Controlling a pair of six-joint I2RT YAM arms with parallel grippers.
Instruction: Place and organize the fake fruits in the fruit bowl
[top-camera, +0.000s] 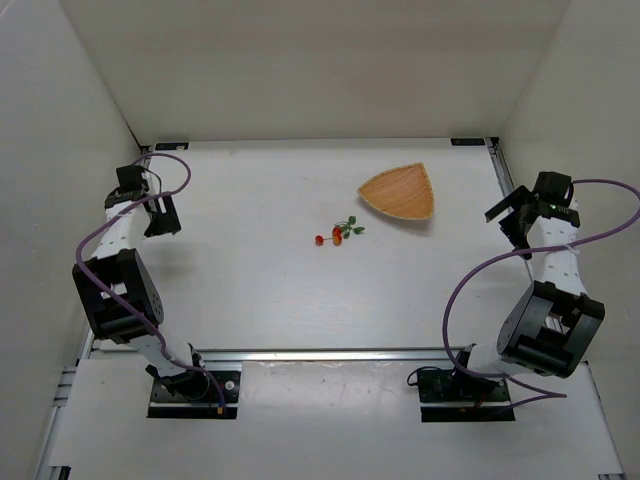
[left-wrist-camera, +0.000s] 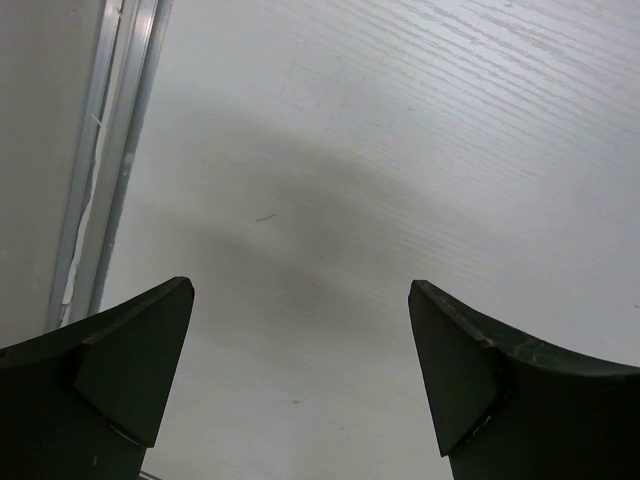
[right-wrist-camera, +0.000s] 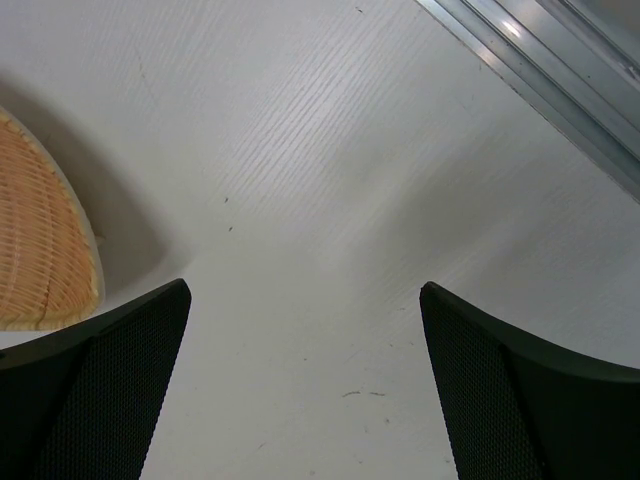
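The fake fruits (top-camera: 337, 234), a few tiny red-orange berries on a green leafy stem, lie on the white table near its middle. The fruit bowl (top-camera: 400, 192), a shallow tan woven fan-shaped dish, sits to their upper right and holds nothing; its edge also shows in the right wrist view (right-wrist-camera: 40, 250). My left gripper (top-camera: 160, 215) is open and empty at the far left, well away from the fruits. My right gripper (top-camera: 512, 215) is open and empty at the far right, a little right of the bowl. In both wrist views the jaws (left-wrist-camera: 300, 340) (right-wrist-camera: 305, 340) stand wide apart over bare table.
White walls enclose the table on the left, back and right. Metal rails run along the left edge (left-wrist-camera: 105, 170) and the right edge (right-wrist-camera: 540, 70). Both arm bases sit at the near edge.
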